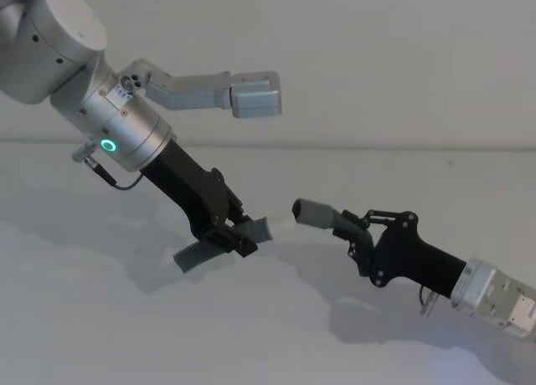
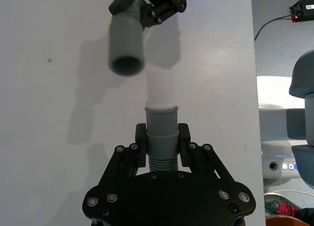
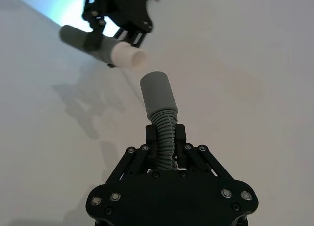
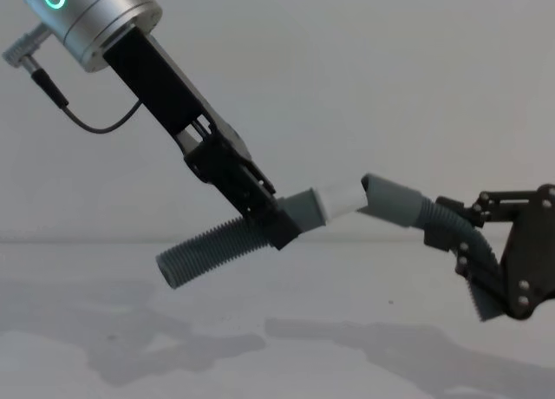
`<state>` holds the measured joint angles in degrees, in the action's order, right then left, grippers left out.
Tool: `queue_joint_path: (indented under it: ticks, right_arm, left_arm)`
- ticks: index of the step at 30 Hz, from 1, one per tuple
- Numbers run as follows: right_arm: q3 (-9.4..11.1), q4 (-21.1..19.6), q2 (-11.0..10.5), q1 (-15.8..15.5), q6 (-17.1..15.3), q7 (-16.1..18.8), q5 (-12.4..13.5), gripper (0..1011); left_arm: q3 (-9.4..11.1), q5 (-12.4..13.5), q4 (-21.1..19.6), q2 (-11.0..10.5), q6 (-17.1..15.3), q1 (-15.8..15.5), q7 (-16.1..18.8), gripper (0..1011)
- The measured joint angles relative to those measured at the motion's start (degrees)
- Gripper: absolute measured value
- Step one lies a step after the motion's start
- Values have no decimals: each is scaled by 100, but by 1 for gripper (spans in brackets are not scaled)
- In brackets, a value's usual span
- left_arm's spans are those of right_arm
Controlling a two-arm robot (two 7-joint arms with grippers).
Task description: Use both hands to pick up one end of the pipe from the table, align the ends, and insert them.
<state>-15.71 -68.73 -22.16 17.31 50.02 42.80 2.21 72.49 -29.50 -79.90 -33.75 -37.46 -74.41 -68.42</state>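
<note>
Both pieces of the pipe are held in the air above the table. My left gripper is shut on the piece with a ribbed body, a grey cuff and a white tip. On the other piece, with its wide grey socket cuff, my right gripper is shut on the ribbed part. The two ends face each other. The white tip sits close to the socket mouth but off to one side, not inside it.
The table's edge shows in the left wrist view, with the robot's white body and a black box with a cable beyond it. A grey bracket juts from the left wrist.
</note>
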Motion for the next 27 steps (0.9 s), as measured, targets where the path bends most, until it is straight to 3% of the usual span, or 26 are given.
queue_joint_path:
  ticks: [16,21,27]
  right_arm:
    - [120,-763,-125,-259,-1898,102,1097,190]
    - [149,-923,-269,-271,-2397,253,1376,190]
    - [153,-1041,-586,-209,-2900,585,1628,190]
  left_arm:
    - [34,-60,-110,-103,14,-4,109,356]
    - [76,-60,-135,-131,-7,-39,104,356]
    - [149,-43,-157,-159,-30,-101,74,356]
